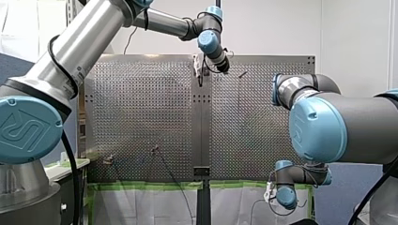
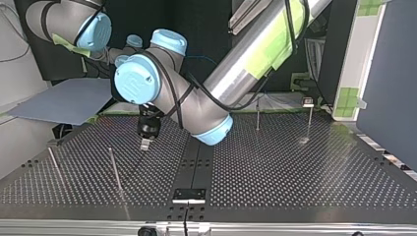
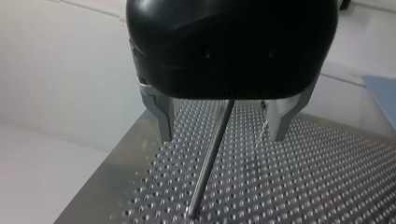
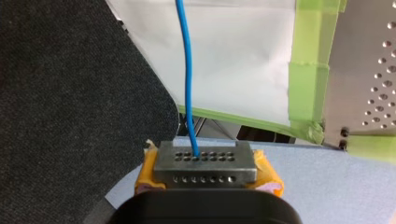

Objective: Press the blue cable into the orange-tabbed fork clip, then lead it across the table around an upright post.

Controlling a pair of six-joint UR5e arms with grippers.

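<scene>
My right gripper [image 4: 208, 156] is clenched on the blue cable [image 4: 187, 84]. Its yellow pads [image 4: 268, 173] sit at both sides, and the cable comes out of the middle between them and runs straight ahead of the gripper. Behind the cable there is a white sheet [image 4: 233, 56] with green tape [image 4: 308, 84] along its border. Beside this is a corner of the table [image 4: 369, 70], and at the other side there is dark carpet [image 4: 70, 93]. In the front view this gripper hangs off the table, below its near edge at the view's right. So the cable is in the air there and not on the table.

My left gripper [image 3: 222, 128] is released. Its two metal fingers [image 3: 161, 116] stand apart, and a thin upright post [image 3: 210, 158] rises between them. The post touches neither finger, and its foot stands in the table ahead of the gripper. In the front view this gripper is at the far edge of the table, near the middle, well apart from the cable. In the top view it is a little to the left of the middle. There, more posts [image 2: 116, 169] stand nearer to the camera at the view's left, and others [image 2: 257, 115] stand at its right.
</scene>
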